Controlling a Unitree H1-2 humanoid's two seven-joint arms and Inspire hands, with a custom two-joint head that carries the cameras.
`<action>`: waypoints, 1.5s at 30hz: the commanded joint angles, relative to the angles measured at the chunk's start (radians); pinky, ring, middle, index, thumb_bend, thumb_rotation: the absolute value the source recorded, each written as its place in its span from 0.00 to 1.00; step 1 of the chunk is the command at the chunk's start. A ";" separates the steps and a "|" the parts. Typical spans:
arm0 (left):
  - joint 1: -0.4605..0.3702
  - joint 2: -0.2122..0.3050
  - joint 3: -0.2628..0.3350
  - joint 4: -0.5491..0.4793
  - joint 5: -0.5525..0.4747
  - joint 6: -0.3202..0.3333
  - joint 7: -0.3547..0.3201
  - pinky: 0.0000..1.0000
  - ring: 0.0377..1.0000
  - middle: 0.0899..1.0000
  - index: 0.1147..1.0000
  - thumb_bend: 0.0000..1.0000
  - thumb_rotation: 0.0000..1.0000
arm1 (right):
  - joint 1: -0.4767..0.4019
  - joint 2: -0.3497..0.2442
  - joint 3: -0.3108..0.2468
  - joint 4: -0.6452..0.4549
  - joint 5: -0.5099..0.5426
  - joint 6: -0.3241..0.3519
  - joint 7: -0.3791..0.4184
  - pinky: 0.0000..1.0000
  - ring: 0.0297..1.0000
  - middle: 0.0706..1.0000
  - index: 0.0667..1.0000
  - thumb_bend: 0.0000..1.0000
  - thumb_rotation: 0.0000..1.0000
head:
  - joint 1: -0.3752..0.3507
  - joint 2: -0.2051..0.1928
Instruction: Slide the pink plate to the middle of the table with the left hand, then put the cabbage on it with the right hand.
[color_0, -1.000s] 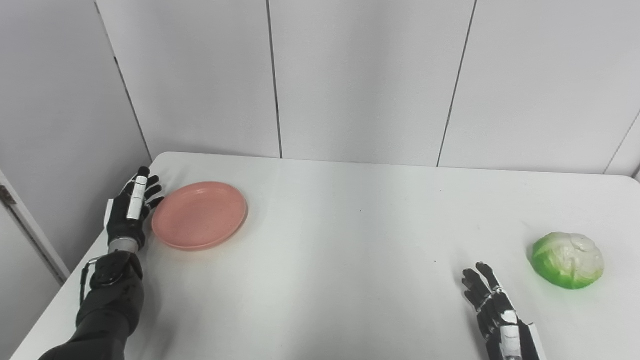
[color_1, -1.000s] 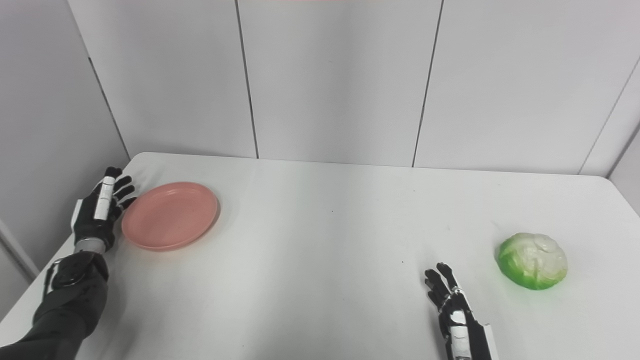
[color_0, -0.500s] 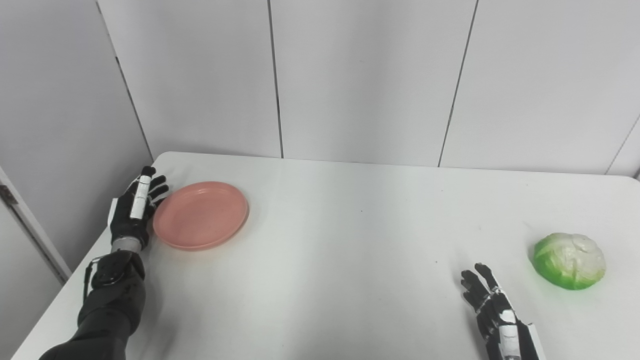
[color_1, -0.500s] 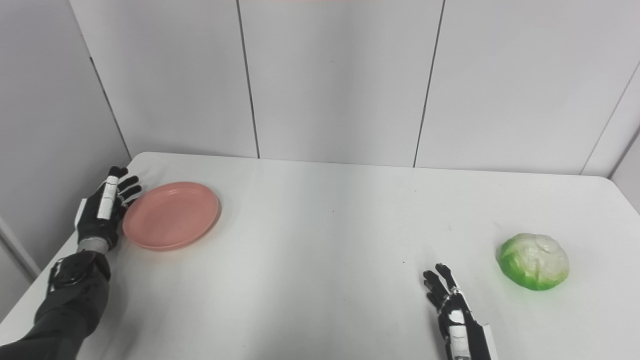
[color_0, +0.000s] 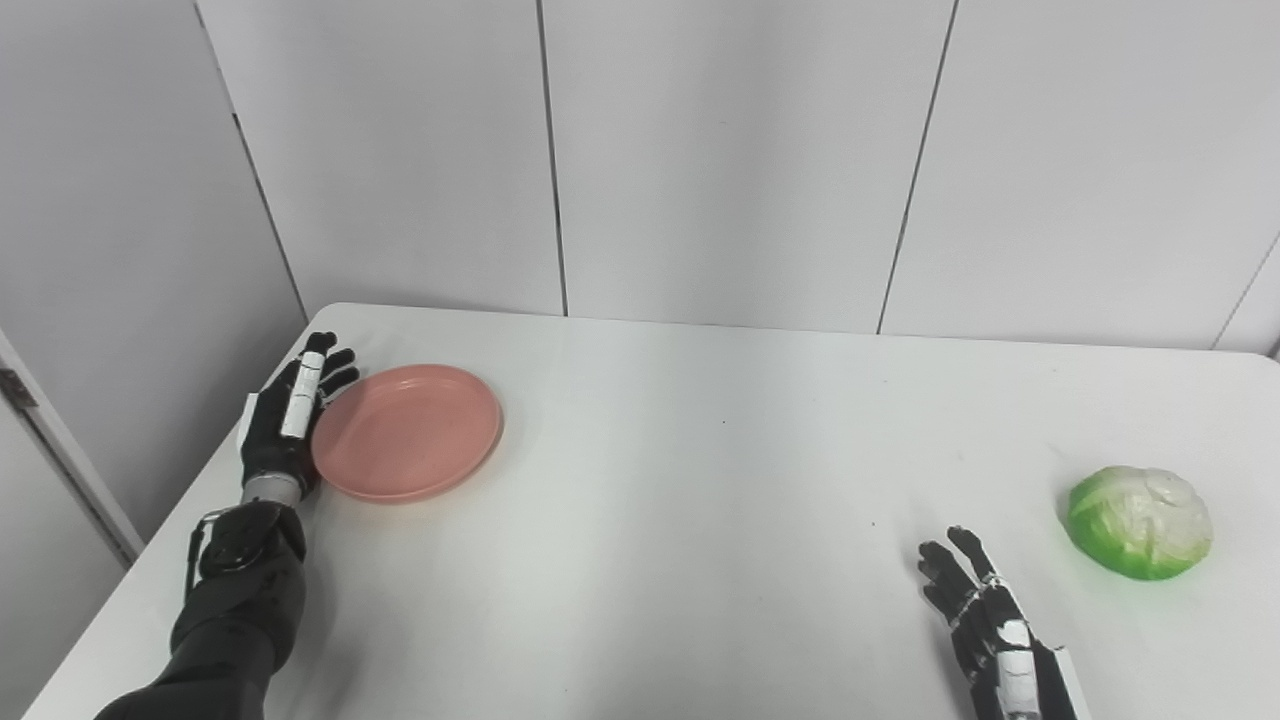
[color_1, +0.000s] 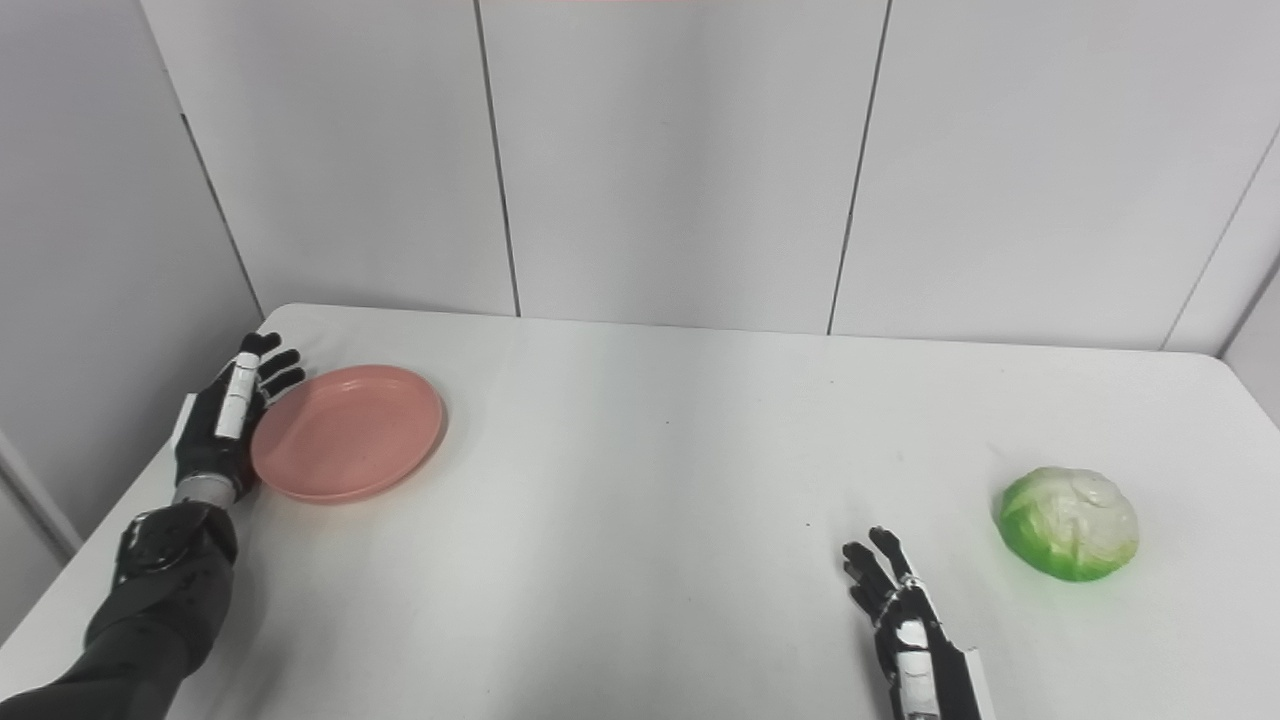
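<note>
Right robot hand (color_0: 985, 625) near front edge, fingers spread, holding nothing. Cabbage (color_0: 1139, 520), green with pale top, far right, apart from it. White table (color_0: 700, 500) bare across the middle. Left robot hand (color_0: 290, 420) spread flat against pink plate (color_0: 408, 432), shallow, far-left corner.

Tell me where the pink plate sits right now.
The pink plate lies on the table's far left, near the back corner, with the open left hand against its left rim; the cabbage is far across on the right.
</note>
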 joint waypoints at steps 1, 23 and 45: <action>-0.029 -0.006 -0.012 -0.026 0.009 -0.019 -0.026 0.70 0.79 0.77 0.76 0.85 0.79 | 0.098 -0.022 0.017 0.003 -0.004 0.029 0.009 0.92 0.88 0.84 0.89 0.81 0.99 | 0.000 0.002; 0.011 -0.070 -0.071 -0.135 0.030 0.022 -0.031 0.71 0.80 0.79 0.78 0.87 0.79 | 0.102 -0.017 0.031 -0.010 -0.017 0.039 0.007 0.92 0.88 0.84 0.89 0.84 0.99 | -0.046 0.016; 0.074 -0.134 -0.106 -0.319 0.073 0.069 0.012 0.88 0.86 0.86 0.79 0.87 0.80 | 0.110 0.012 0.077 -0.042 -0.060 0.059 -0.033 0.88 0.86 0.83 0.87 0.85 0.96 | -0.154 0.036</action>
